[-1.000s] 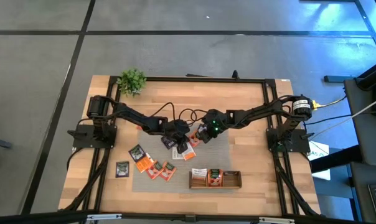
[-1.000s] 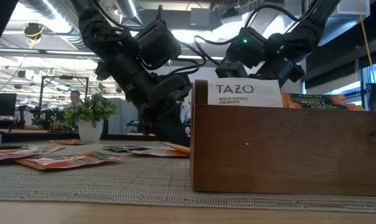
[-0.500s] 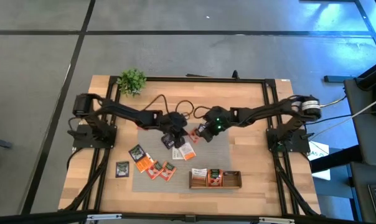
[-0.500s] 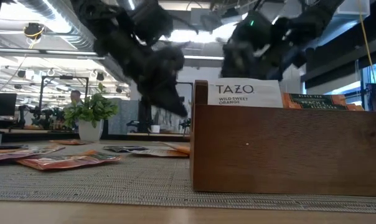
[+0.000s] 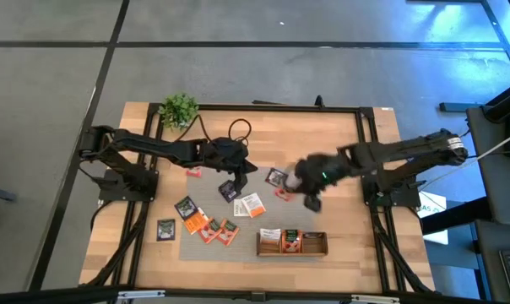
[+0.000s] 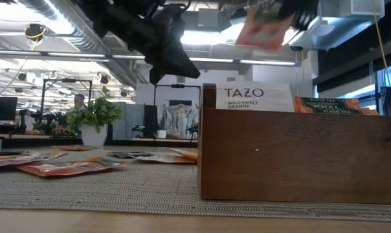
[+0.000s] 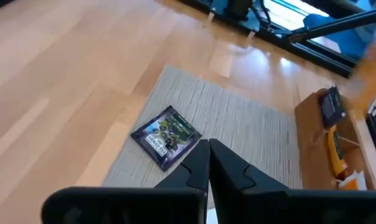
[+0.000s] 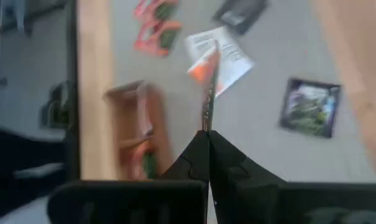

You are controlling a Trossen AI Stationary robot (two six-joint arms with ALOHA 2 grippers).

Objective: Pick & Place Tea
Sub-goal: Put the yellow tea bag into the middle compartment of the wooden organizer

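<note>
My right gripper (image 8: 208, 134) is up above the grey mat (image 5: 206, 249), jaws clamped on an orange tea sachet (image 8: 208, 74) that stands edge-on between the tips. From above, that gripper (image 5: 309, 187) sits just up-bench of the wooden tray (image 5: 317, 251); from bench level the sachet (image 6: 265, 27) hangs high over the tray (image 6: 299, 155), blurred.

My left gripper (image 7: 208, 149) is also off the mat, jaws pressed together with nothing between them, hovering near a dark purple sachet (image 7: 166, 136) lying flat on the mat. In the overhead picture this gripper (image 5: 241, 173) is over the mat's far middle part.

Where the tea lies: a dark sachet (image 5: 229, 192) and a white-and-orange one (image 5: 252, 204) rest mid-mat, another dark one (image 5: 276, 177) farther up. A dark-green sachet (image 5: 185, 207) and a cluster of orange ones (image 5: 211, 229) lie at the mat's left side, and one dark sachet (image 5: 165, 229) sits off the mat on the bare bench (image 5: 344, 143). The tray already holds sachets; a white TAZO sachet (image 6: 257, 98) stands upright in its end compartment. A small potted plant (image 5: 178, 110) stands at the bench's far-left corner.
</note>
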